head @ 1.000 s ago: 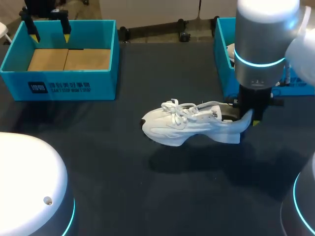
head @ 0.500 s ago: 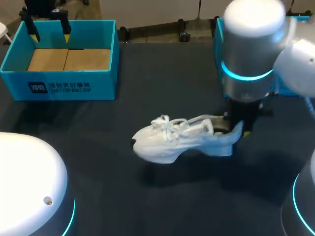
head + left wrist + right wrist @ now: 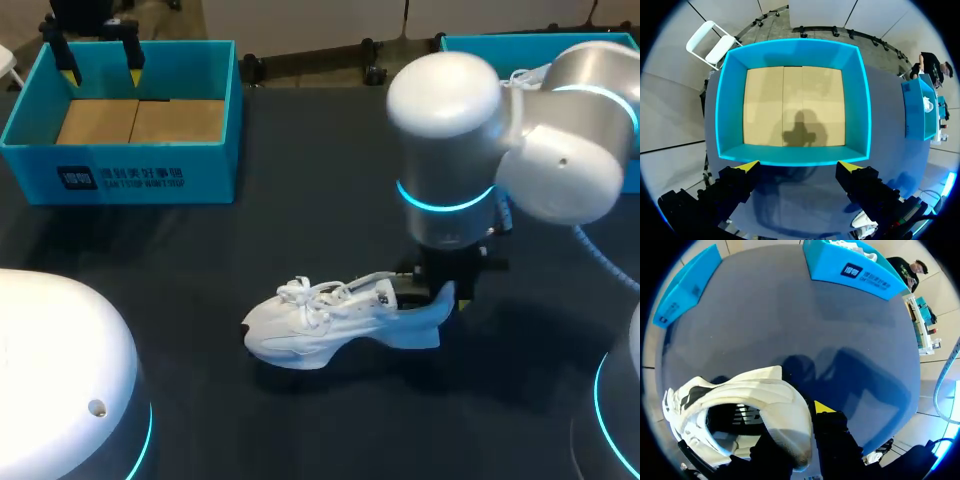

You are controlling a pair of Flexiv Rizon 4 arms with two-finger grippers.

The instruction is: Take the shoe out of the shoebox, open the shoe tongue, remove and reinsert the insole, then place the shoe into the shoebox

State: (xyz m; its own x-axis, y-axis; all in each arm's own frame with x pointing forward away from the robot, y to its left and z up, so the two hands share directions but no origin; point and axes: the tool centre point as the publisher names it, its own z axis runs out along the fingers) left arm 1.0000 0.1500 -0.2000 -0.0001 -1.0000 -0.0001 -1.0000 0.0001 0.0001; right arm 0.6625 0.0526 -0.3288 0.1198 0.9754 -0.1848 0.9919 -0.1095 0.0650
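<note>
the white shoe (image 3: 340, 325) is out of its box and upright, low over the dark counter (image 3: 300, 170). i cannot tell whether the sole touches the counter or hangs just above it. the right claw (image 3: 440, 297) is at the shoe's heel end and is closed on the heel collar. in its own wrist view the yellow-tipped finger presses the outside of the heel, while the other is hidden by the collar, apparently down inside the opening. the blue shoebox (image 3: 120, 178), empty to its cardboard floor, stands well apart from the shoe, out beyond its toe. the left claw (image 3: 100, 60) hangs over that box, fingers spread wide, holding nothing. a second blue box (image 3: 850, 270) sits well apart from the shoe on its heel side.

the shoe looks light, with a soft upper over a thick, springy sole. the heel cup is probably the firmest part of the upper, so it makes a sound hold. the toe will likely droop or swing from a hold that far back. the laces are loose and could snag. the tongue should be thin and floppy, best pinched at its top edge. the insole will likely bend and buckle going back in.
</note>
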